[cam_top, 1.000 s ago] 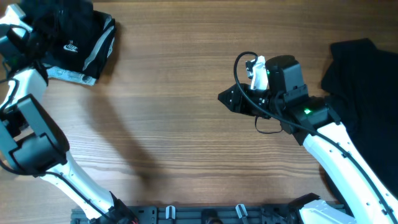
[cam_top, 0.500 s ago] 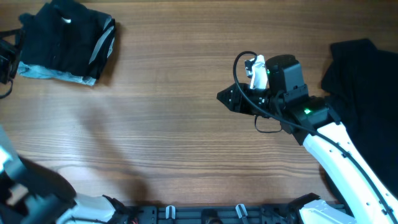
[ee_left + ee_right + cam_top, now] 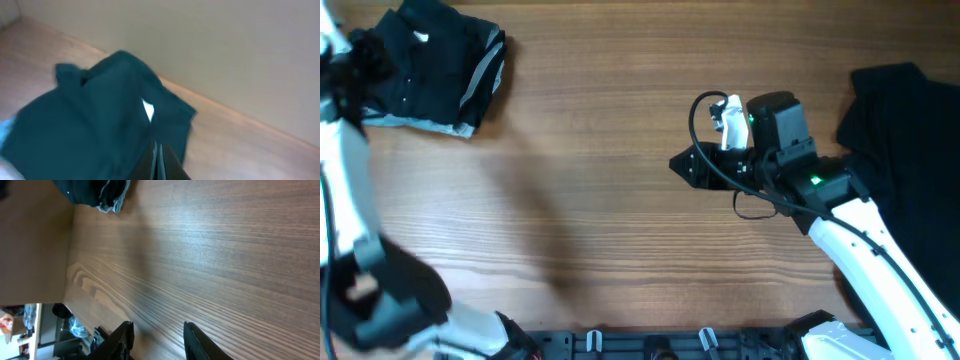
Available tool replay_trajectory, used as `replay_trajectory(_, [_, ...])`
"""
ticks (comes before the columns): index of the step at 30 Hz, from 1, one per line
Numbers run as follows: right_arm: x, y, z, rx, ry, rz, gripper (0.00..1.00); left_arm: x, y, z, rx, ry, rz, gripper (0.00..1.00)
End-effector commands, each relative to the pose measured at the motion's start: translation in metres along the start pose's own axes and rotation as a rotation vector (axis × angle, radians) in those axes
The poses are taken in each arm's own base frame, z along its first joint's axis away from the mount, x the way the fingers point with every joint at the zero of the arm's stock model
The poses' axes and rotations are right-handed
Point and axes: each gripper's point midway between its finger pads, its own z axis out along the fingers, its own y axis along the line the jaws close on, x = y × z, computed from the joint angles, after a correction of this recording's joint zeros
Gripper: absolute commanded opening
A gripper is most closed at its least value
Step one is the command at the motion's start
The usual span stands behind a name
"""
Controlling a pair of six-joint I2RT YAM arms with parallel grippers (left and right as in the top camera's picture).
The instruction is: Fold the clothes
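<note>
Left pincer (image 3: 159,161): fingers drawn close, only a thin slit between them. The view is blurred, so I cannot tell whether any cloth is caught in the tips. Directly under and ahead of it lies the folded bundle of black and grey-blue fabric (image 3: 430,72), with a small white label (image 3: 147,110) just ahead of the tips.

Right pincer (image 3: 159,341): part open, holding nothing, hanging over the bare brown wood-grain table (image 3: 600,230). Same bundle far ahead of it, well apart. The loose heap of black fabric (image 3: 905,130) is behind it, past my own wrist and forearm.

Step in hand, as I judge it: the bundle looks done, and the heap is the next piece to fetch.
- Left: lift straight up off the bundle, otherwise the top fold may drag open.
- Right: turn back toward the heap and pinch one edge only, not several layers. Draw it out flat onto the open wood between the two piles.

In the way: my right forearm sits between the pincer and the heap. The black cable loop (image 3: 705,105) at the wrist could snag fabric on the swing. Heap runs off the table's edge of view, so its full shape is unknown.
</note>
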Motion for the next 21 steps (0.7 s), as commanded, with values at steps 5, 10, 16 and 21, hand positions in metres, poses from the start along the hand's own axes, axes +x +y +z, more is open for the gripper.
replay_trajectory(5, [-0.005, 0.005, -0.007, -0.003, -0.030, -0.032, 0.37, 0.088, 0.060, 0.132, -0.045, 0.053, -0.199, 0.08])
replay_trajectory(10, [-0.009, 0.001, -0.007, 0.026, -0.048, -0.037, 0.34, 0.088, 0.014, 0.141, 0.115, 0.054, -0.151, 0.19])
replay_trajectory(16, [-0.039, 0.010, -0.042, 0.114, -0.210, -0.086, 0.34, -0.003, -0.066, 0.010, 0.233, -0.023, -0.014, 0.48])
replay_trajectory(21, [-0.064, 0.025, -0.145, 0.338, -0.491, -0.247, 0.44, 0.043, -0.164, -0.164, 0.310, 0.138, 0.270, 0.65])
